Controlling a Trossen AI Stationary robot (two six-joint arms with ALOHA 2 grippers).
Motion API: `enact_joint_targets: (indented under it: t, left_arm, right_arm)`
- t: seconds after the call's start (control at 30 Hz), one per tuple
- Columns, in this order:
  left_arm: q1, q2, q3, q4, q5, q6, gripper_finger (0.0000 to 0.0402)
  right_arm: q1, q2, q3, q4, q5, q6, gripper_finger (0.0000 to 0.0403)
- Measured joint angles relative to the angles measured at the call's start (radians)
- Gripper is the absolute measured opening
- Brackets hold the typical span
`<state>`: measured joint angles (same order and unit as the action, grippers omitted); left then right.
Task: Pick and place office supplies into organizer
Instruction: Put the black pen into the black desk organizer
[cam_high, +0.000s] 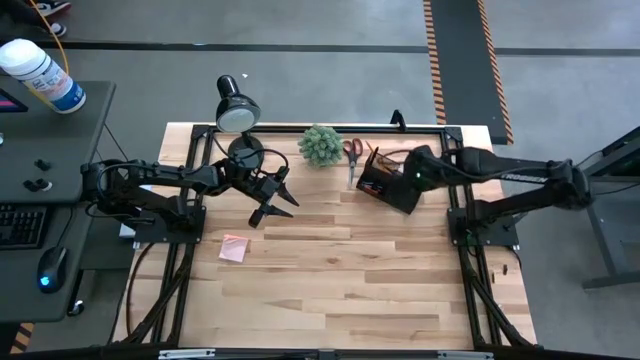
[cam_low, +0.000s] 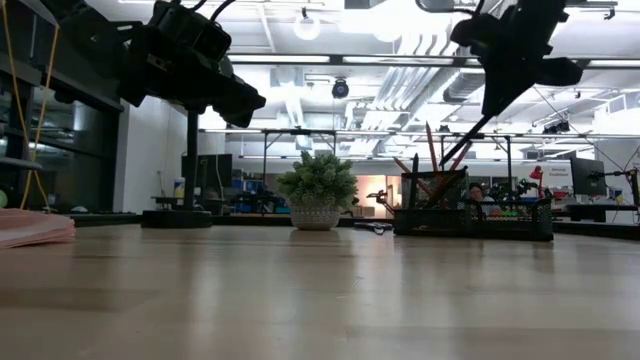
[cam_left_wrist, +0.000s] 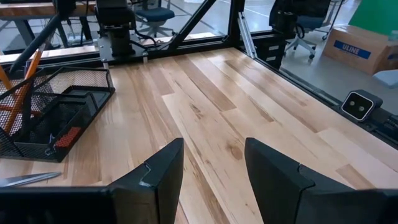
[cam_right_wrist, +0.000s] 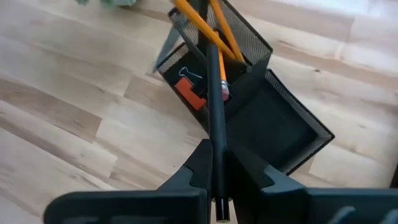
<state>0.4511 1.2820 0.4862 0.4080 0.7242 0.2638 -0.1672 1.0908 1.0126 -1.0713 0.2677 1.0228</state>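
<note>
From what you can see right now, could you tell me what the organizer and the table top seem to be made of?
The organizer looks like black metal wire mesh with a matte finish: its walls show a fine see-through grid and thin rims. The table top looks like light wood, probably butcher-block planks with a smooth sealed surface: long strips in mixed tones with visible grain. Whether it is solid wood or a laminate, I cannot tell.

We see a black mesh organizer (cam_high: 385, 182) at upper centre-right, orange pencils (cam_right_wrist: 205, 28) upright inside. Red-handled scissors (cam_high: 352, 155) lie just left; a pink sticky pad (cam_high: 234, 248) lies lower left.
</note>
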Motion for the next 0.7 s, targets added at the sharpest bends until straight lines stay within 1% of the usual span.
enact_joint_targets:
  t: [0.17, 0.43, 0.57, 0.7]
  left_arm:
    - [0.0, 0.0, 0.0, 0.0, 0.0, 0.0, 0.016]
    - [0.0, 0.0, 0.0, 0.0, 0.0, 0.0, 0.016]
    - [0.0, 0.0, 0.0, 0.0, 0.0, 0.0, 0.016]
    - [0.0, 0.0, 0.0, 0.0, 0.0, 0.0, 0.016]
  right_arm:
    - [-0.102, 0.004, 0.001, 0.017, -0.101, -0.024, 0.0023]
    - [-0.221, 0.004, 0.001, 0.123, -0.222, -0.037, 0.0023]
    - [-0.274, 0.011, 0.001, 0.125, -0.284, -0.036, 0.0023]
    - [-0.322, 0.048, 0.001, 0.102, -0.34, -0.036, 0.0023]
